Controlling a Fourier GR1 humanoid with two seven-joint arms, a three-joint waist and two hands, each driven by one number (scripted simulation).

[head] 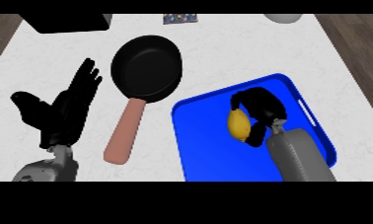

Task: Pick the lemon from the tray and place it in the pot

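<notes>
Now the right hand [261,105] is clasping the lemon [237,125], which is lying on the tray [211,161], apparently readying the lift. The tray's rim is standing around it. The pot [146,67] is sitting at ten o'clock, with counter [241,45] between. The left hand [65,102] is resting open at nine o'clock.

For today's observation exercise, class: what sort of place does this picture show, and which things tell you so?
Most likely a kitchen counter: a black pan sits on the white worktop, and there is a lemon over a blue tray, with the right hand curled round it.
</notes>
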